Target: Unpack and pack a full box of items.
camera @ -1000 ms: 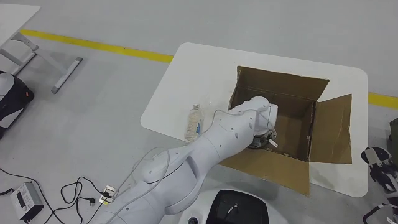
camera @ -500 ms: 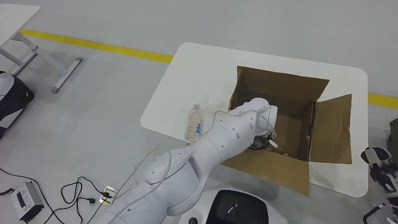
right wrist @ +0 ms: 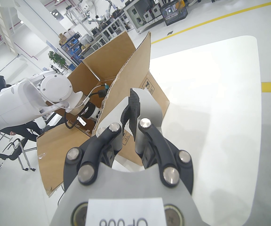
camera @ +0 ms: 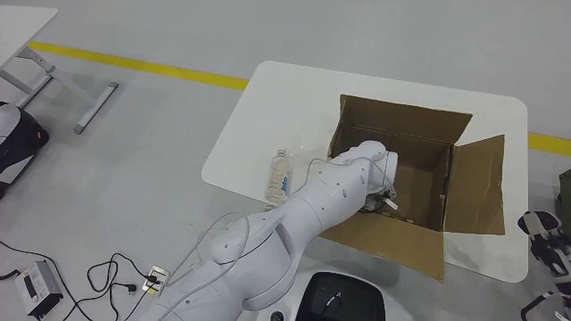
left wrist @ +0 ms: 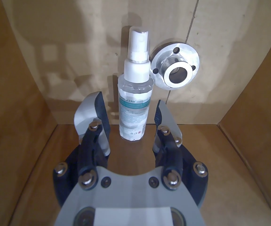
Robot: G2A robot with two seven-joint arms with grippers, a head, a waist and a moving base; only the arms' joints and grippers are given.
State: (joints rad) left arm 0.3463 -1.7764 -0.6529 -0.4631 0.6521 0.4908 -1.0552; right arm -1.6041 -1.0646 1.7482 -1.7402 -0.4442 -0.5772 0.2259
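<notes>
An open cardboard box [camera: 459,165] stands on the white table [camera: 294,98]. Inside it lie a clear spray bottle [left wrist: 134,90] with a white pump head and, beside that, a round metal flange [left wrist: 175,68]. My left gripper [left wrist: 129,110] is down in the box, open, its fingers on either side of the spray bottle's lower body without touching it. In the top view the left arm [camera: 343,192] covers the box's near-left corner. My right gripper [right wrist: 133,105] is shut with nothing in it, off the table's right side, facing the box [right wrist: 116,71].
A clear plastic bottle [camera: 279,175] lies on the table left of the box. The box's right flap [camera: 477,185] is folded outward. Bare table [right wrist: 208,83] stretches beyond the box on the right.
</notes>
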